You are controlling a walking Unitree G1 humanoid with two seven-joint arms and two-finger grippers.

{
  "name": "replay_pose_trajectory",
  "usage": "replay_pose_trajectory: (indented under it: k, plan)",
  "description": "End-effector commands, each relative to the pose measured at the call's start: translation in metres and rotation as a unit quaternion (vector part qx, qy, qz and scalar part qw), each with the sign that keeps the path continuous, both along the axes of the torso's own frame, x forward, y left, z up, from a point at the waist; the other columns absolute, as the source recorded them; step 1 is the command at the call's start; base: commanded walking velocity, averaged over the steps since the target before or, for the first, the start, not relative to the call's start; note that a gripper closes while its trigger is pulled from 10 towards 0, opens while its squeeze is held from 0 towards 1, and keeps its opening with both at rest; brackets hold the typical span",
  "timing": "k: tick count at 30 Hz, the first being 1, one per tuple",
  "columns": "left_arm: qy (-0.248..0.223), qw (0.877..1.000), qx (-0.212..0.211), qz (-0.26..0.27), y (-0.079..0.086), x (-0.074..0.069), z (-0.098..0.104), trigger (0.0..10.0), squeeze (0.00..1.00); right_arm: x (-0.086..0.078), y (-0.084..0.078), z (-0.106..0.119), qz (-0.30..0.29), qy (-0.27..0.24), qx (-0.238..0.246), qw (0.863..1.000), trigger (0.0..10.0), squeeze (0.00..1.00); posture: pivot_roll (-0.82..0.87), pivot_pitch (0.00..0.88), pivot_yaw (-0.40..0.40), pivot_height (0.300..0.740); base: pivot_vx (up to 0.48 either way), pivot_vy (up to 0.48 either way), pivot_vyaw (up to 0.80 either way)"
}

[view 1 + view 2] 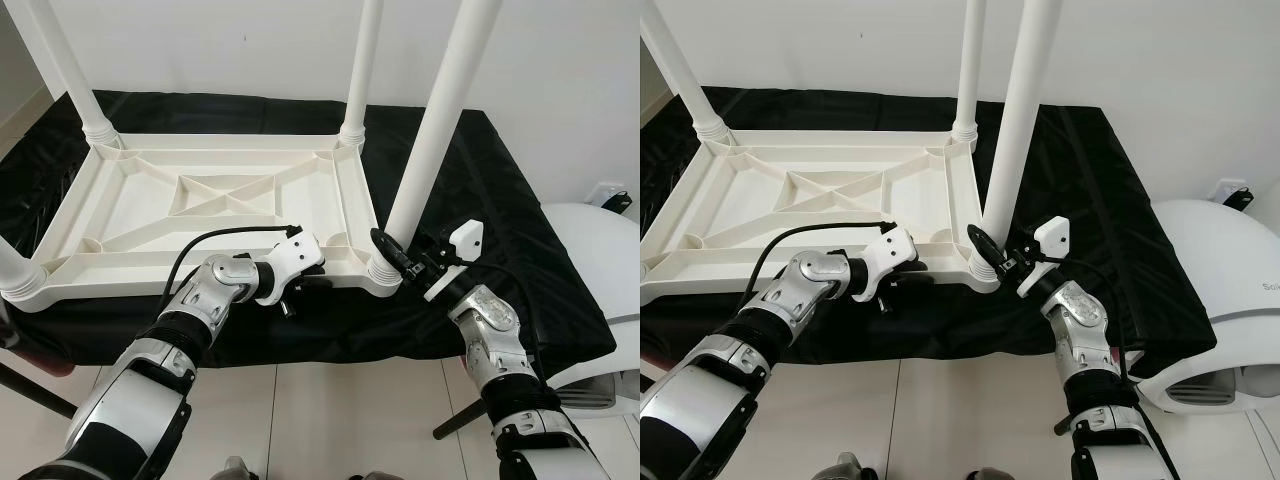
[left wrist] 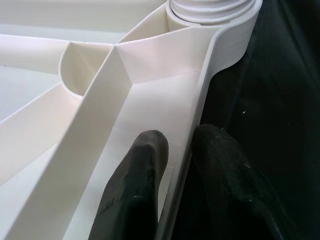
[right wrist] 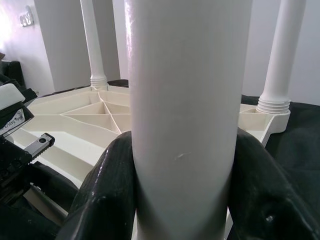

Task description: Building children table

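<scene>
A white plastic children's tabletop [image 1: 210, 200] lies upside down on a black-covered surface, ribbed underside up. White legs stand in its corner sockets. The near right leg [image 1: 430, 130] rises from its socket, and my right gripper [image 1: 385, 250] is shut around its base; its black fingers [image 3: 115, 185] hug both sides of the leg [image 3: 185, 125]. My left gripper [image 1: 320, 268] is shut on the tabletop's near rim [image 2: 197, 130], one finger [image 2: 137, 185] inside the wall and the other outside, just left of that corner socket [image 2: 210, 12].
The black cloth [image 1: 500, 200] covers the supporting surface, whose near edge drops to a pale tiled floor [image 1: 330, 410]. A rounded white object [image 1: 600, 280] stands at the right. A white wall [image 1: 250, 40] is behind.
</scene>
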State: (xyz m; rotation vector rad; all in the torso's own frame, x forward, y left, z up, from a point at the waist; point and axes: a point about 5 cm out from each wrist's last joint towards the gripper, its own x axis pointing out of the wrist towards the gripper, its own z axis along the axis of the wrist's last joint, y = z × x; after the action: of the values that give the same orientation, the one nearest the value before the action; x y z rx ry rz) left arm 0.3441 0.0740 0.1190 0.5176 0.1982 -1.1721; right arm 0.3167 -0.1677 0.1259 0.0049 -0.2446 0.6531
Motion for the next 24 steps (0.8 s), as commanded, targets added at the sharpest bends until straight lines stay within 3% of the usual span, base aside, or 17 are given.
replay_pose_trajectory:
  k: [1,24]
  plan:
    - [-0.026,0.999,-0.012,-0.042,-0.008,0.001,0.018,10.0,0.00,-0.022,-0.010,-0.060,-0.031,0.148,-0.005,0.989,10.0,0.00,-0.05,0.011,0.029,0.740,0.000,0.000,0.00]
    - [-0.031,0.999,-0.016,-0.040,-0.010,0.002,0.022,10.0,0.00,-0.019,0.002,-0.051,0.015,0.117,-0.047,0.992,10.0,0.00,-0.04,0.020,0.014,0.740,0.000,0.000,0.00]
